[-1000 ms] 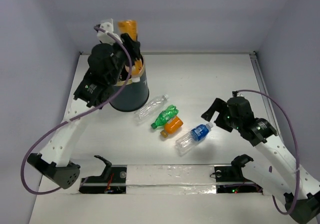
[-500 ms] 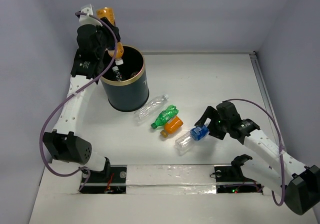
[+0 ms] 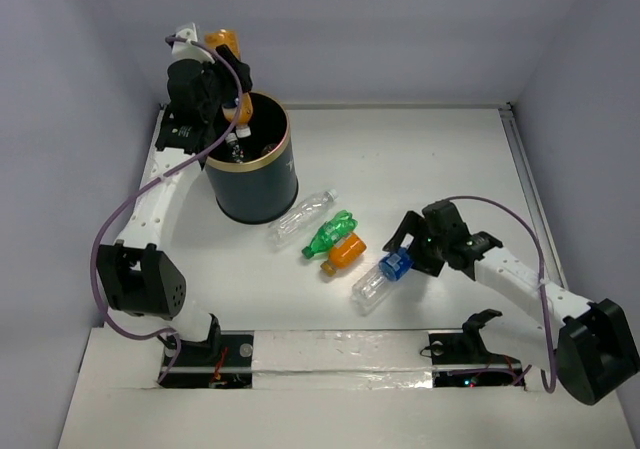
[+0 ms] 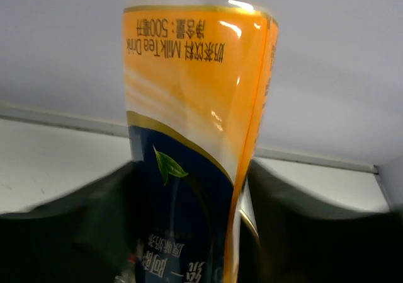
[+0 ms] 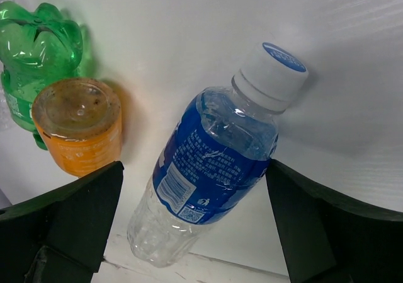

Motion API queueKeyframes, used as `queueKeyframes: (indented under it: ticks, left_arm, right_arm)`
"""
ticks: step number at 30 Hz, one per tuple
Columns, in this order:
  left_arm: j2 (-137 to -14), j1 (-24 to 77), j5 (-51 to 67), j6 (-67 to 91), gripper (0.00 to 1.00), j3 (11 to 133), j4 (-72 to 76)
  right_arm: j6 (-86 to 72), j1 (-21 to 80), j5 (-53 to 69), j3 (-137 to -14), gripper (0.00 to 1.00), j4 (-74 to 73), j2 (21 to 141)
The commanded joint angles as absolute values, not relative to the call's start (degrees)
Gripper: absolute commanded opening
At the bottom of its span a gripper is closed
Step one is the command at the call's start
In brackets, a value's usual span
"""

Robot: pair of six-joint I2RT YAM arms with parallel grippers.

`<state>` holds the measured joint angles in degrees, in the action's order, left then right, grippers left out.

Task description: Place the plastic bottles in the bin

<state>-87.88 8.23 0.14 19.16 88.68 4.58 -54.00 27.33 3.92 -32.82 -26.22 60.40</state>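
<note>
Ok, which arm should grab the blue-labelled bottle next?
Right. The right gripper, open, straddles the blue-labelled bottle; the left gripper is occupied, holding an orange bottle over the bin.

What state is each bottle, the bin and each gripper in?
bin: upright, open
milk tea bottle: gripped, above bin
clear bottle: lying
green bottle: lying
small orange bottle: lying
blue-labelled bottle: lying, capped
left gripper: shut on milk tea bottle
right gripper: jaws open, straddling blue-labelled bottle

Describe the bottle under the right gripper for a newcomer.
From the dark bin, follow the row of bottles toward the right gripper. The last bottle, under its open jaws, is clear with a blue label and white cap, unlike the orange bottle and green bottle nearby.
</note>
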Motion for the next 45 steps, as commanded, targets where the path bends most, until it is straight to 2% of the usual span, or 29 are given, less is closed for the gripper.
queueKeyframes:
  ticks: [1,4,9,13,16,19,20,22,23,26,31,34,41,45]
  left_arm:
    - [-85.7,8.0,2.46,20.39,0.68,85.0,10.1]
    - [-84.55,8.0,2.99,20.57,0.9,82.36,9.85]
    - [-81.31,8.0,5.35,21.09,0.94,80.95,8.18]
    - [-77.7,10.27,7.2,21.01,0.91,79.9,6.24]
    - [-74.8,15.98,7.3,19.17,0.87,78.58,3.7]
    - [-71.82,23.71,6.16,17.14,0.81,76.74,0.53]
    - [-71.02,25.64,6.07,16.88,0.8,74.73,0.09]
    - [-68.39,30.47,4.75,17.31,0.73,70.95,-1.66]
    - [-67.33,31.72,4.66,17.84,0.72,69.45,-1.93]
    - [-63.12,35.67,3.96,20.21,0.68,63.57,-3.34]
    - [-55.47,38.85,2.81,24.69,0.64,54.86,-5.53]
    - [-53.09,39.37,1.32,27.33,0.62,50.72,-7.64]
    - [-49.31,39.37,-1.93,32.69,0.57,46.15,-11.07]
    - [-47.56,39.37,-0.53,37.08,0.57,43.77,-12.82]
  right_arm:
    - [-54.4,26.89,4.39,-31.91,1.0,-21.27,61.69]
    - [-54.49,26.89,5.01,-31.29,1.0,-19.43,63.63]
    - [-53.53,26.89,4.83,-31.55,1.0,-18.55,66.35]
    - [-52.82,26.89,5.36,-31.38,0.97,-17.84,69.25]
    - [-52.3,26.89,5.19,-31.73,0.89,-18.02,69.87]
    - [-52.03,26.89,4.31,-32.43,0.78,-19.42,68.91]
    - [-51.68,26.89,4.05,-32.95,0.67,-19.77,68.47]
    - [-51.42,26.89,2.73,-33.92,0.57,-22.23,66.28]
    - [-51.07,26.89,2.03,-34.45,0.48,-23.45,65.4]
    - [-50.02,26.89,-1.74,-37.26,0.45,-29.16,59.69]
    - [-46.41,26.89,-6.76,-51.19,0.45,-38.14,51.34]
    - [-44.65,26.89,-6.51,-63.48,0.44,-38.59,53.34]
    - [-45.52,28.12,-2.55,-91.25,0.43,-27.7,70.11]
    - [-48.33,31.37,-3.69,-105.59,0.43,-20.84,84.15]
